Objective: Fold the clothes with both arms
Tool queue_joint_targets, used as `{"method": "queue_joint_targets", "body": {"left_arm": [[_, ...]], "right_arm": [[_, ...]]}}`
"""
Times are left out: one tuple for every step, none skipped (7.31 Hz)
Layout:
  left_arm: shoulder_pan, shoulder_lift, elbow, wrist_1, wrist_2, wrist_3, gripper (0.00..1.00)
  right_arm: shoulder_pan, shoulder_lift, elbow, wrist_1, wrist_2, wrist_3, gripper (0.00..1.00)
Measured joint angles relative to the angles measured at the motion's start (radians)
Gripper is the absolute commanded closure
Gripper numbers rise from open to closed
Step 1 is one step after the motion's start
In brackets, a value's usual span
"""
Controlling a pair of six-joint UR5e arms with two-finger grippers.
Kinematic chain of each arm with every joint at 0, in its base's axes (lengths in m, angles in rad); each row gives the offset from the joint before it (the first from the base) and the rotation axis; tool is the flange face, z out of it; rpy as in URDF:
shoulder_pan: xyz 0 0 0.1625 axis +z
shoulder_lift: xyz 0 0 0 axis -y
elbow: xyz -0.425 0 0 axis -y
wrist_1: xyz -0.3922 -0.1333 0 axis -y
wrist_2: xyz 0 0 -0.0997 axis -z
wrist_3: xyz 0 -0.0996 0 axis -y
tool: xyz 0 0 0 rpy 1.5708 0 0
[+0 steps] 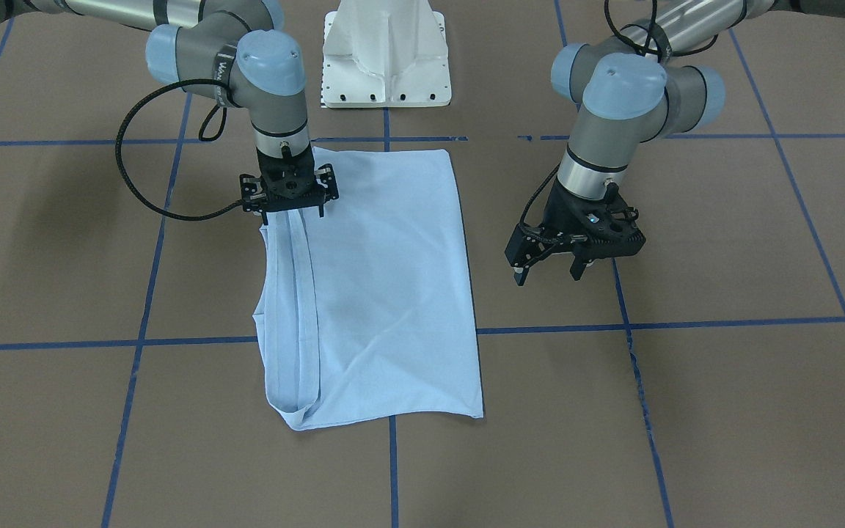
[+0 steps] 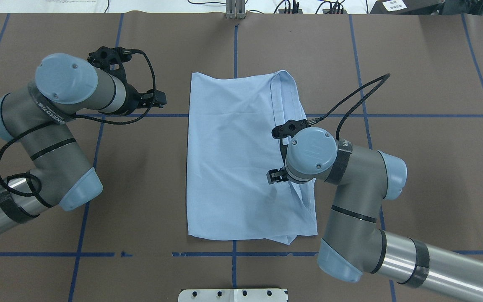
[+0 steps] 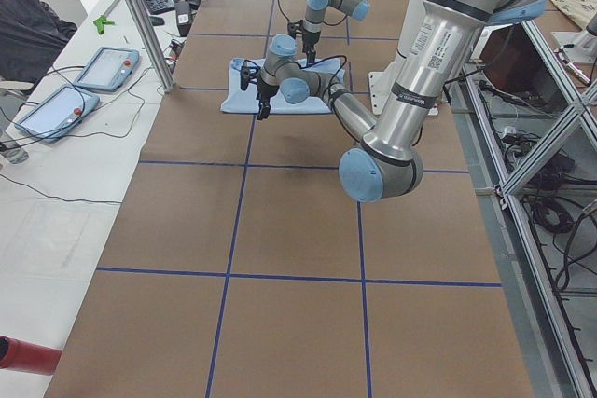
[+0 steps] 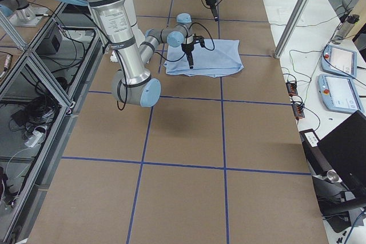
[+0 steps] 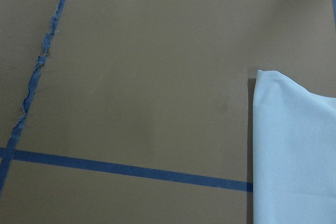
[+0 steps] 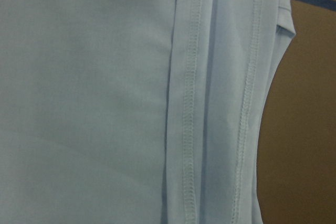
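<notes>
One folded pale-blue T-shirt (image 1: 386, 293) lies flat mid brown blue-taped table (image 1: 723, 411). R black two-finger gripper (image 1: 293, 216) over its hemmed edge, jaws wide, nothing gripped. L gripper (image 1: 549, 277) open, empty, above bare table beside opposite edge.

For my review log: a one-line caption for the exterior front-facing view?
Right hand over the hemmed edge of the folded T-shirt; left hand open beside it.

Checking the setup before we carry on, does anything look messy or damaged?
On the shirt, folded hem layers bulge unevenly along the long edge under the right gripper. One blue tape line on the table is ragged and torn.
</notes>
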Motion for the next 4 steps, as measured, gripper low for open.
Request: {"method": "queue_joint_targets", "body": {"left_arm": [[0.000,0.000,-0.002,0.000,0.000,-0.001,0.00],[0.000,0.000,-0.003,0.000,0.000,-0.003,0.00],[0.000,0.000,-0.003,0.000,-0.001,-0.004,0.00],[0.000,0.000,-0.002,-0.001,-0.001,-0.004,0.00]], "right_arm": [[0.000,0.004,-0.002,-0.047,0.002,-0.017,0.00],[0.000,0.006,-0.004,-0.089,0.004,-0.032,0.00],[0.000,0.007,-0.007,-0.112,0.005,-0.039,0.00],[0.001,0.008,-0.012,-0.120,0.006,-0.042,0.00]]}}
